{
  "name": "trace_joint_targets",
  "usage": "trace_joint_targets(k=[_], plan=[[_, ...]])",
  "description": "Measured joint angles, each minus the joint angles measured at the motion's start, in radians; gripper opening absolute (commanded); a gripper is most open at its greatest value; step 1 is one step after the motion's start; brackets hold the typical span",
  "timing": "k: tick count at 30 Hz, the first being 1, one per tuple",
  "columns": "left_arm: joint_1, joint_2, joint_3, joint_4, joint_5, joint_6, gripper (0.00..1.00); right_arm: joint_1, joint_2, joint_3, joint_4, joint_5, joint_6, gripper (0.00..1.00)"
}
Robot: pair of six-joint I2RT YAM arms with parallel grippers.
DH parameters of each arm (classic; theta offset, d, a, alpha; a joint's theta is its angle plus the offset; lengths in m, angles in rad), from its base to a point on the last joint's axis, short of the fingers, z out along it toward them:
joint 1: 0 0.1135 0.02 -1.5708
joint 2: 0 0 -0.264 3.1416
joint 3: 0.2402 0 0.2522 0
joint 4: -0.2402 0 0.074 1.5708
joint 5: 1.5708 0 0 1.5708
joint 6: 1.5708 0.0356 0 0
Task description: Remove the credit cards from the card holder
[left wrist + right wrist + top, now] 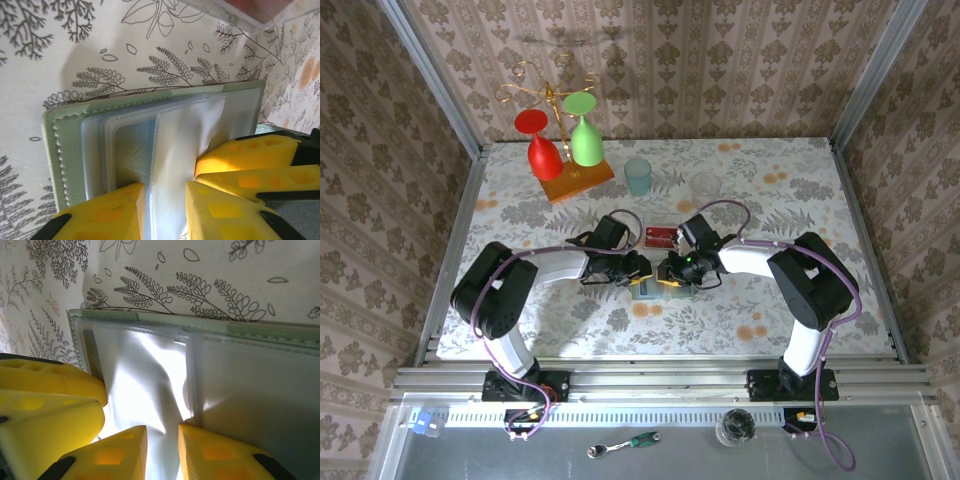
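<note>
The pale grey-green card holder point(650, 289) lies open on the table between both grippers. Its green stitched border point(62, 150) frames several clear plastic sleeves point(175, 130). My left gripper point(165, 212) is part open around a sleeve edge that runs up between its yellow fingers. My right gripper point(162, 452) is part open at a crumpled sleeve point(145, 375) of the same holder point(260, 332). From above, the left gripper point(638, 268) and right gripper point(671, 270) nearly touch. One red credit card point(660, 237) lies in a clear box just behind them. Something blue shows in the left sleeve, but I cannot tell whether the sleeves hold cards.
A teal cup point(638, 176) and a clear glass point(706, 185) stand behind the holder. At the back left is a rack point(575, 180) with a red and a green wine glass. The right gripper's fingers point(245, 155) crowd the left wrist view.
</note>
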Motion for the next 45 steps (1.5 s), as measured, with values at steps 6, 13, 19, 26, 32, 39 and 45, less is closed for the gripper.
trace_joint_targets(k=[6, 13, 19, 26, 32, 39, 45], plan=[[-0.011, 0.0, 0.008, -0.016, -0.012, 0.0, 0.31, -0.011, 0.0, -0.018, 0.032, -0.026, 0.015, 0.26], [-0.026, 0.0, 0.023, -0.022, -0.014, -0.001, 0.3, -0.018, 0.0, -0.031, 0.054, -0.043, 0.018, 0.26], [-0.032, 0.0, 0.037, -0.029, -0.014, -0.001, 0.27, -0.021, 0.0, -0.04, 0.074, -0.052, 0.02, 0.26], [-0.032, 0.0, 0.053, -0.032, -0.014, -0.001, 0.24, -0.021, -0.002, -0.046, 0.087, -0.058, 0.026, 0.26], [-0.032, 0.002, 0.056, -0.032, -0.014, -0.001, 0.2, -0.021, -0.036, -0.06, 0.094, -0.058, 0.037, 0.26], [-0.032, 0.002, 0.059, -0.034, -0.013, -0.001, 0.19, -0.035, -0.145, -0.063, 0.076, -0.05, 0.04, 0.26], [-0.032, 0.002, 0.076, -0.031, -0.01, -0.001, 0.19, -0.072, -0.219, -0.063, 0.01, -0.023, 0.028, 0.26]])
